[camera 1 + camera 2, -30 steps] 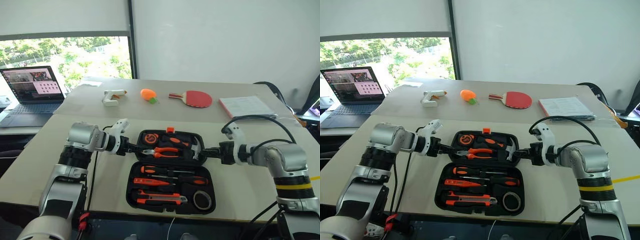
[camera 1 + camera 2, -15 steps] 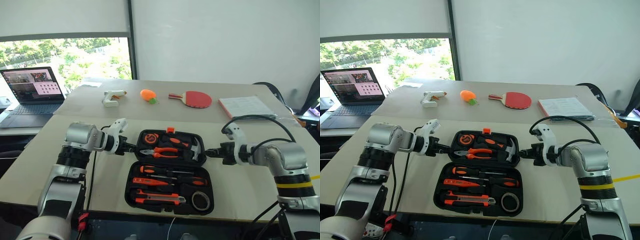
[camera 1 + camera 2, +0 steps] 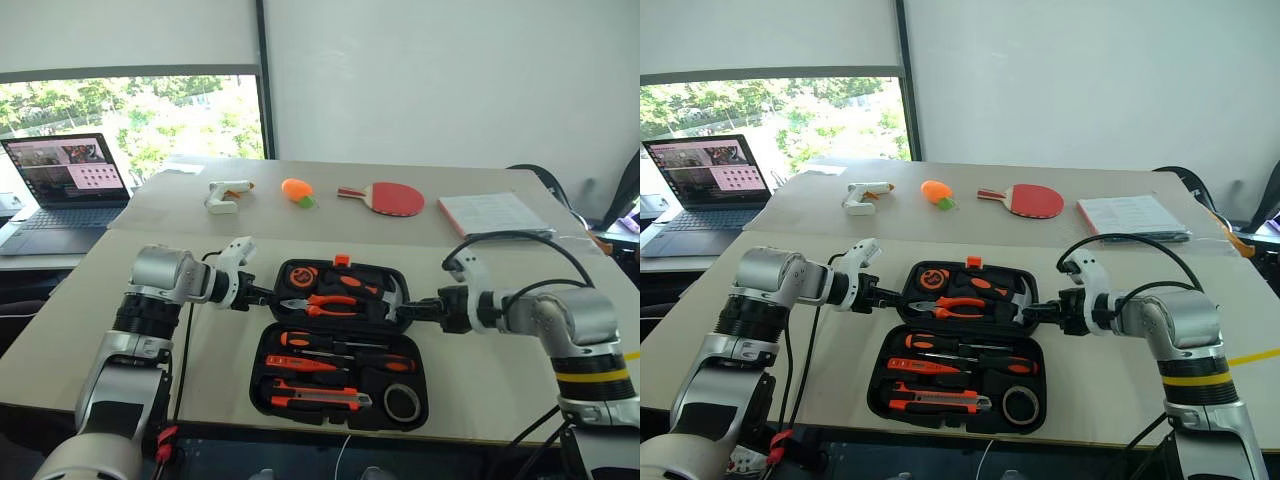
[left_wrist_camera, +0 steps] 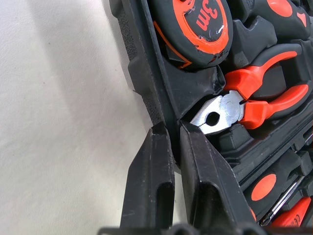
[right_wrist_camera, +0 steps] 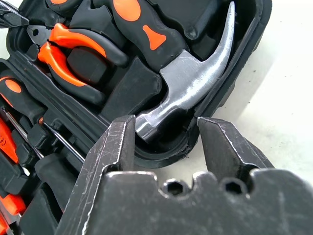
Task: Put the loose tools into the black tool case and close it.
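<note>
with one left tool [image 4: 168, 134] pinching the case [image 3: 340, 345] rim and one right tool [image 5: 166, 128] wide: two grippers [image 3: 345, 352]

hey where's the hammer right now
The hammer sits in the far half of the open black tool case, at its right end beside the orange pliers, just ahead of the right gripper.

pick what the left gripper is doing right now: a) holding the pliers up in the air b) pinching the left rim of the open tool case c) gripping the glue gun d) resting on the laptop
b: in the left wrist view the left gripper has its two fingers closed on the thin rim of the black tool case, right beside the pliers lying in their slot.
</note>
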